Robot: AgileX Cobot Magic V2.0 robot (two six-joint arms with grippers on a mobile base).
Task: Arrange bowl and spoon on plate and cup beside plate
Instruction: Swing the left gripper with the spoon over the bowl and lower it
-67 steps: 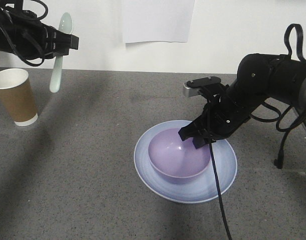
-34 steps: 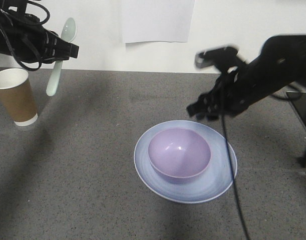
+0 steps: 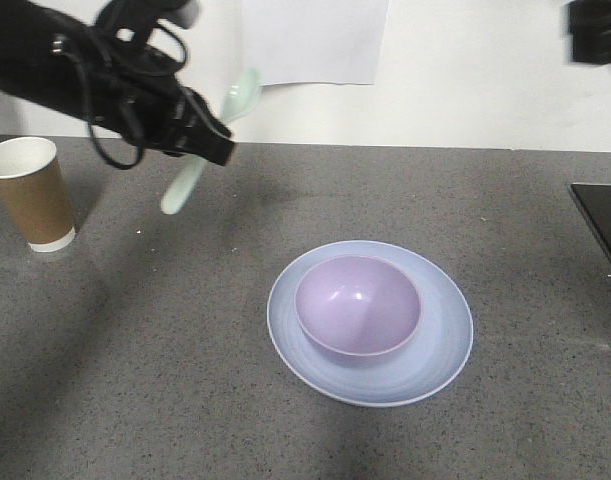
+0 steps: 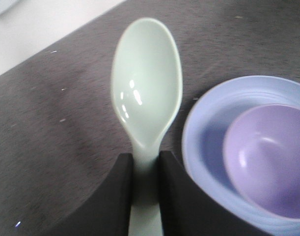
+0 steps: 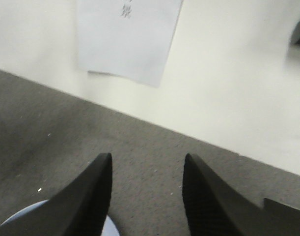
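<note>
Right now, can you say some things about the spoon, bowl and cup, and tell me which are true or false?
The left pincer holds the pale mint-green plastic spoon above the grey table. True.
The round lavender plastic bowl sits on the round pale blue plastic plate. True.
The brown paper cup touches the plate. False: it stands well apart from it.
The right pincer grips the bowl. False: it is open, holding nothing.

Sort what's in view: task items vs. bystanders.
Job: bowl on the plate; spoon in left claw; cup standing apart.
Just there: paper sheet on the wall; black panel at far right.
</note>
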